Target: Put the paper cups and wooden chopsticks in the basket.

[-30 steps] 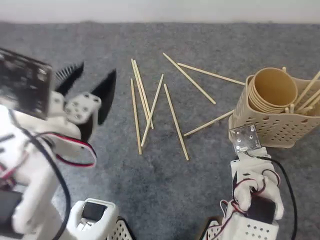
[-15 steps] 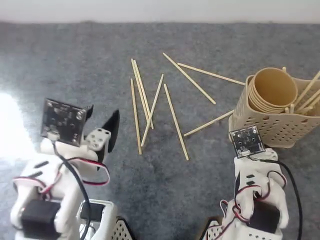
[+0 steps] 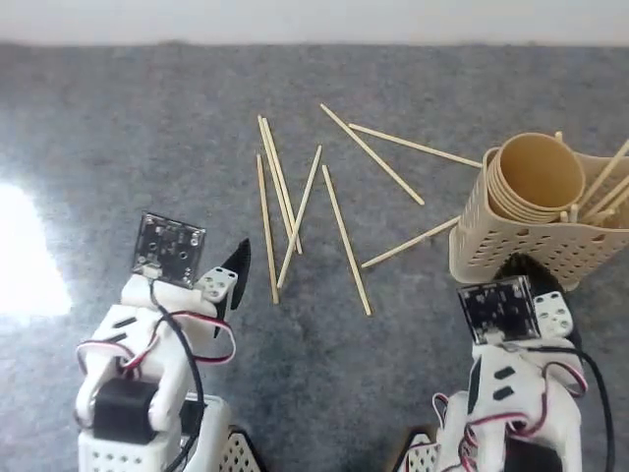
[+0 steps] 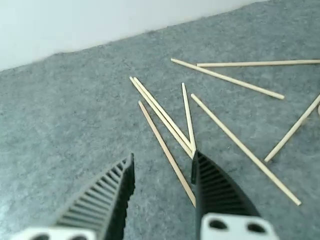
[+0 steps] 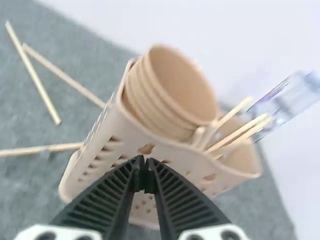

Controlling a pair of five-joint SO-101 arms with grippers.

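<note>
The left arm has moved down and the right arm up: left gripper (image 4: 162, 165) open and empty, right gripper (image 5: 145, 167) closed on nothing near the basket (image 3: 511, 251) holding the cups (image 3: 536, 172), with several chopsticks (image 3: 300, 216) still loose on the table.

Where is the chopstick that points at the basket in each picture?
High view: the chopstick lies slanted, its far end by the basket.
Left wrist view: it lies slanted beside a longer chopstick and is cut off by the picture's edge.
Right wrist view: it lies low, its end reaching the basket's base.
Shared landmark: the chopstick pair that nearly meets at one tip, seen also here and here.
</note>
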